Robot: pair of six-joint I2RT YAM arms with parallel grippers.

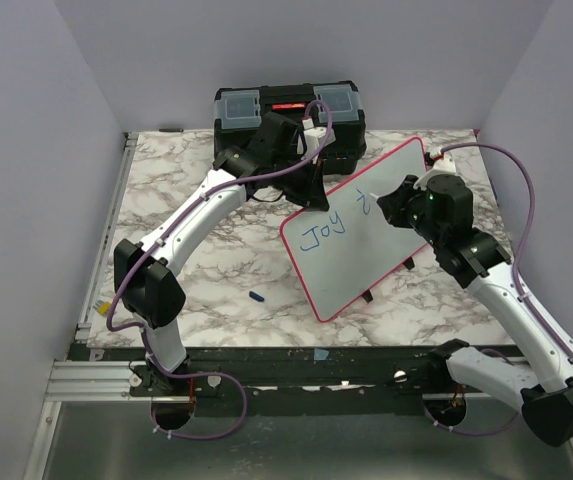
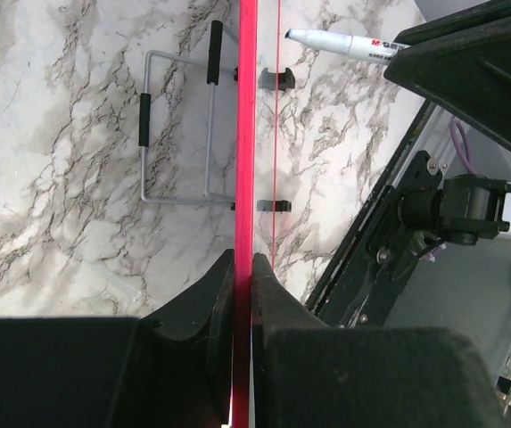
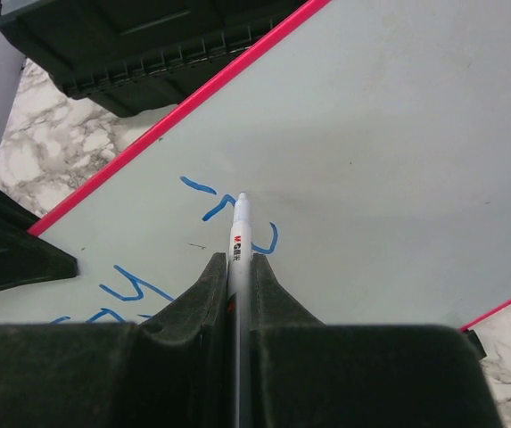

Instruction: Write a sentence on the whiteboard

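Observation:
The whiteboard (image 1: 366,265), white with a red-pink rim, stands tilted at the right of the marble table, with "Joy" in blue and a further stroke on it. My left gripper (image 1: 318,196) is shut on its upper-left rim; in the left wrist view the rim (image 2: 248,134) runs edge-on between the fingertips of that gripper (image 2: 244,260). My right gripper (image 1: 391,206) is shut on a white marker (image 3: 240,234). In the right wrist view the marker's tip rests on the board (image 3: 398,134) at fresh blue strokes, just beyond the gripper (image 3: 240,260).
A black toolbox (image 1: 291,115) stands at the back, just behind the board. A small blue cap (image 1: 257,296) lies on the marble near the front. A wire stand (image 2: 179,134) on the table holds the board up from behind.

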